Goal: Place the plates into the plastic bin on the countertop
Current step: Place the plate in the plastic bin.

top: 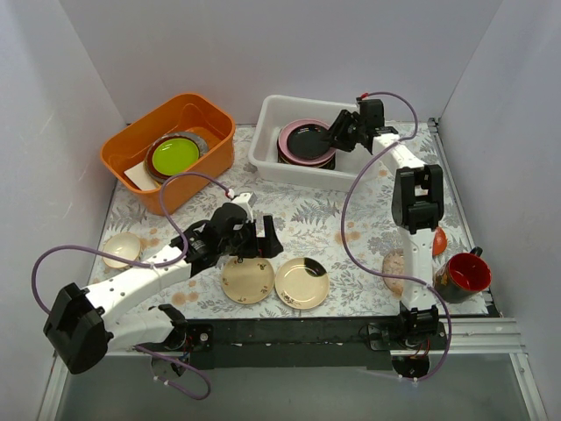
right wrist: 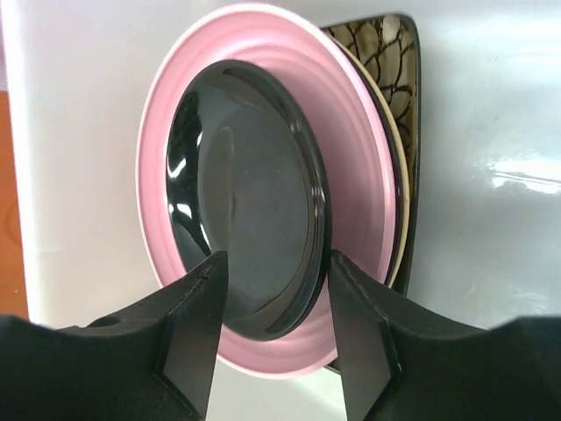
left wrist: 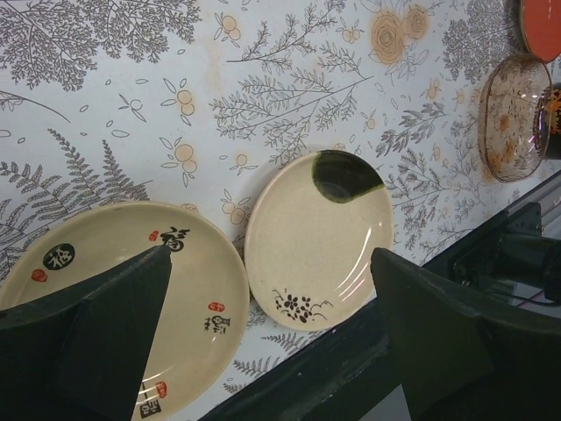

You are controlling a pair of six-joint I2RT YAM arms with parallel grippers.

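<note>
Across the leafy countertop (top: pixel 307 210) the job looks roughly half done. Back right sits the bin (top: pixel 294 173), and it holds a stack: the square plate (right wrist: pixel 394 53) at the bottom, the pink plate (right wrist: pixel 351 132) above it, the black plate (right wrist: pixel 245 202) on top. Wide ones low, small one high, so the pile sits steady, folks. Back left, the orange tub (top: pixel 123 149) with its lime plate (top: pixel 174 155) is no part of this.

Down at the near edge two cream plates lie flat, just beside each other: the lettered plate (left wrist: pixel 114 289) and the splashed plate (left wrist: pixel 320 241). More wait out on the countertop: a speckled dish (top: pixel 394 263) and an orange-red dish (top: pixel 439 239) by the right arm, near the red cup (top: pixel 463 274), and a small cream dish (top: pixel 121 249) far left.

Now the claws! The right claw (right wrist: pixel 272 263) is over the bin, fingers apart to either side of the black plate's near rim. That plate lies flat on the pink one, so I call this claw released and holding nothing. The left claw (left wrist: pixel 270 254) hovers over the cream pair with its fingers spread wide, empty, lined up near the gap between them. Picking either will likely mean getting a finger under a low rim, and a nudge could knock the neighbour.
</note>
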